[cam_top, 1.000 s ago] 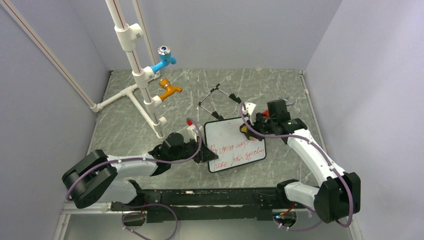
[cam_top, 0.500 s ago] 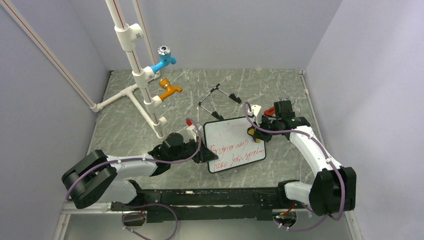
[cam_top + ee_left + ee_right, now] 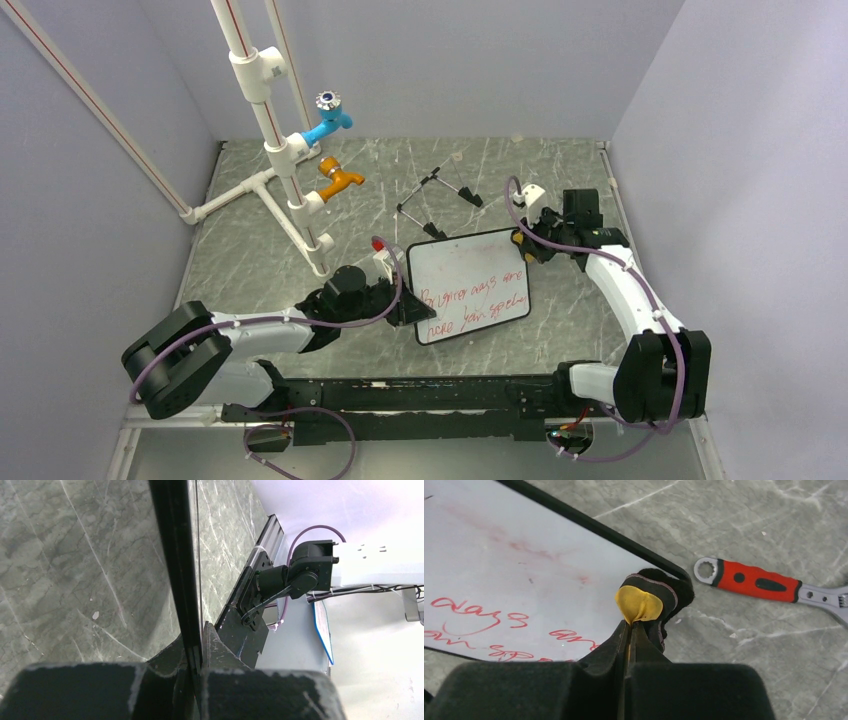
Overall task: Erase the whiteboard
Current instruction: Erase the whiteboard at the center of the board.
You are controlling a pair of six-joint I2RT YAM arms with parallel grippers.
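The whiteboard lies tilted on the table, with two lines of red handwriting across its lower half. My left gripper is shut on its left edge. In the left wrist view that edge shows as a black strip running up from my left gripper. My right gripper is at the board's far right corner, shut on a yellow-black eraser. The eraser's black felt rests on the corner of the whiteboard ahead of my right gripper. Faint red smears remain on the upper part.
A red-handled wrench lies on the marble top just right of the board's corner. Black wire easel feet lie behind the board. A white pipe stand with a blue tap and an orange tap stands at the back left.
My right gripper has carried the eraser rightward and away across the board's upper part to its far right corner. The left gripper and the board have stayed put.
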